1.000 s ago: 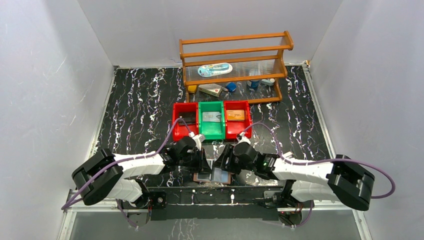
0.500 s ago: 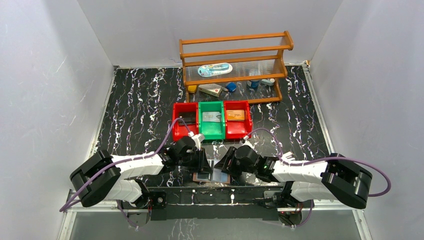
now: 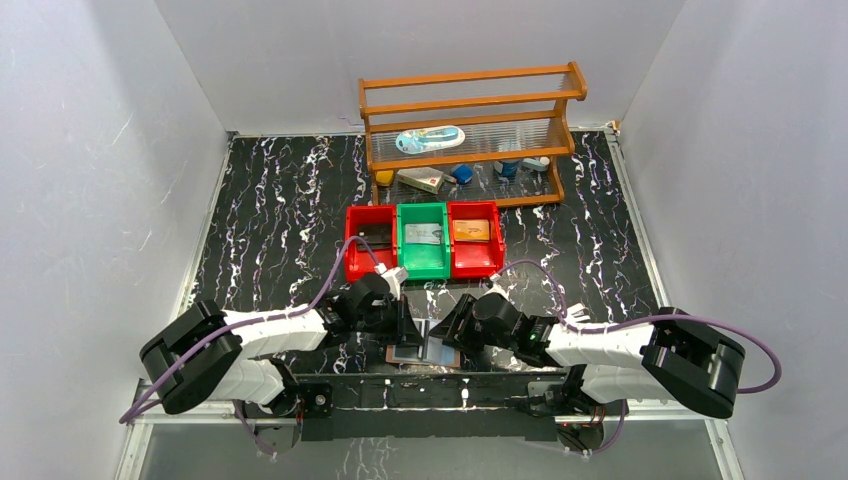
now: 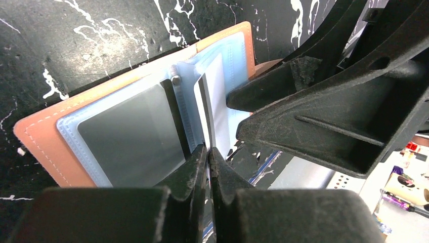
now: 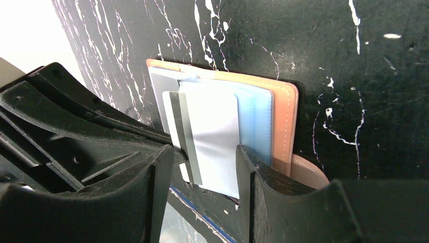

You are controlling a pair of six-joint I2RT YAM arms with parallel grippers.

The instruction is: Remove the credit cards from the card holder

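The left jaws clamp on the edge of a silver-grey card standing out of the open card holder, which lies flat on the counter. Both arms reach in low from either side of the holder. The right jaws stand apart, straddling the same card, one fingertip against the holder's clear sleeve.
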